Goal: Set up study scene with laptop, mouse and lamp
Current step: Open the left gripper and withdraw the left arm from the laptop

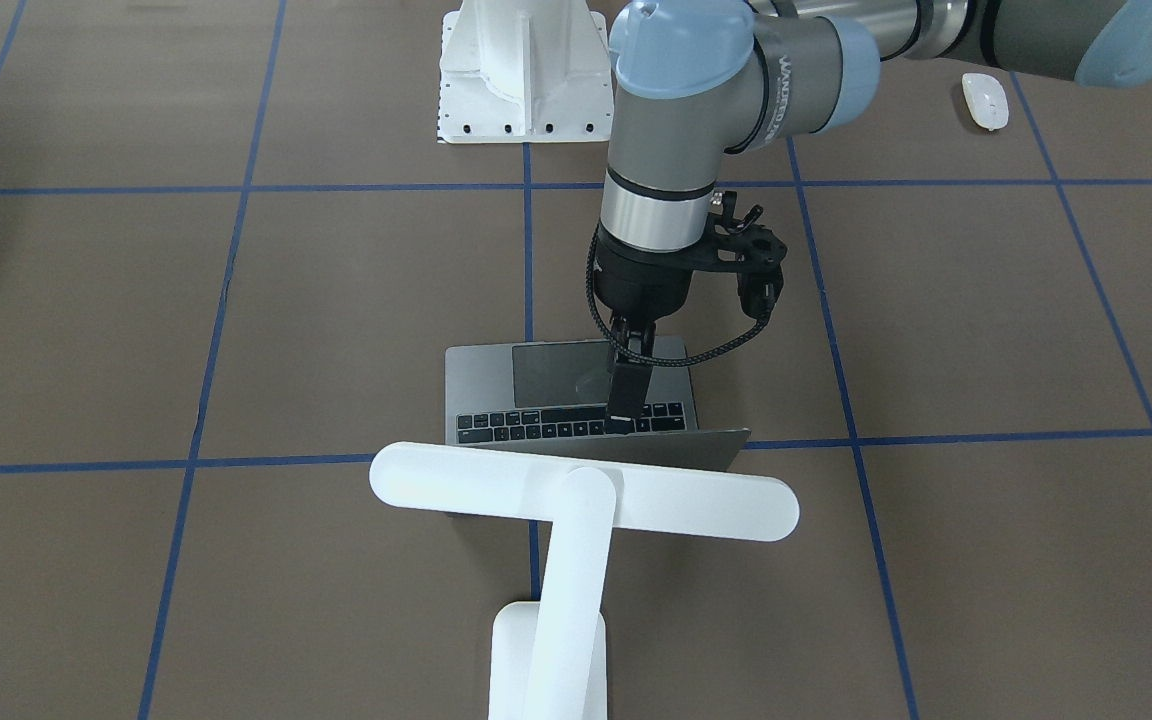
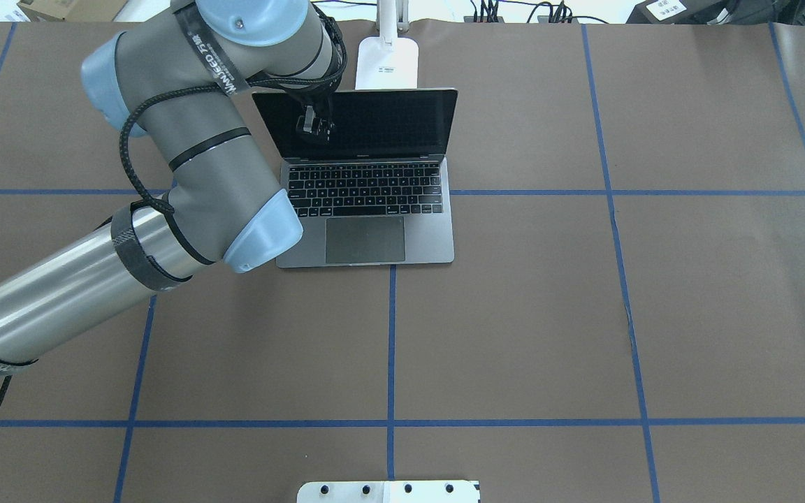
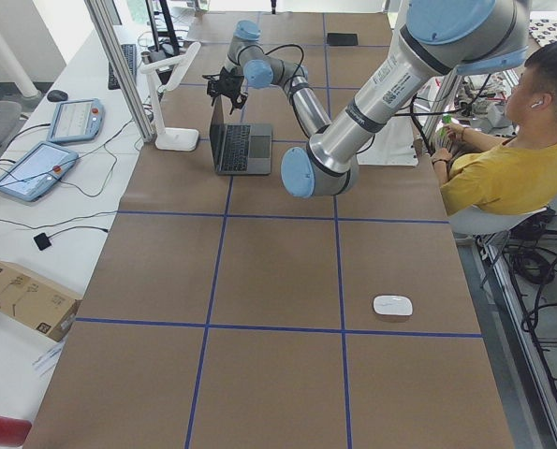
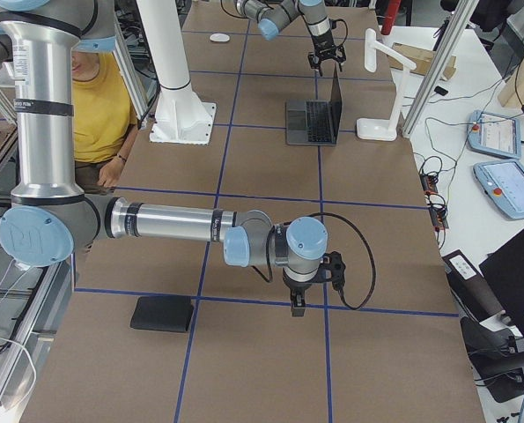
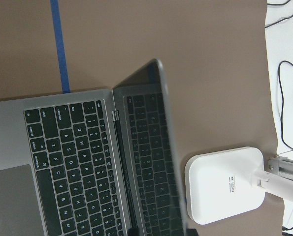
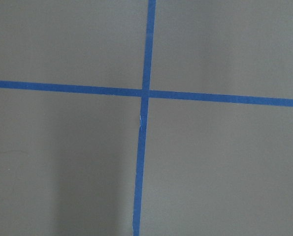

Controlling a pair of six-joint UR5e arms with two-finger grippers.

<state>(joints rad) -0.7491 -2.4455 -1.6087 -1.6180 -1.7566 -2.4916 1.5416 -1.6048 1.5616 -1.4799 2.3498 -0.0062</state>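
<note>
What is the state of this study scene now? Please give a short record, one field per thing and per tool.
Laptop: open, screen dark, keyboard toward the robot.
Lamp: base behind the laptop, light bar reaching toward its lid.
Mouse: alone on the table, far from the laptop, on the robot's left.
Left tool: at the laptop's lid; grip unclear.
Right tool: over the table, far from the laptop; open or shut unclear.

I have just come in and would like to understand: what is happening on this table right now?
The laptop stands open, and the left gripper is at the top edge of its screen; whether it grips the lid is unclear. The lamp stands right behind the laptop. The mouse lies far off on the robot's left side, untouched. The right gripper hangs over bare table.
</note>
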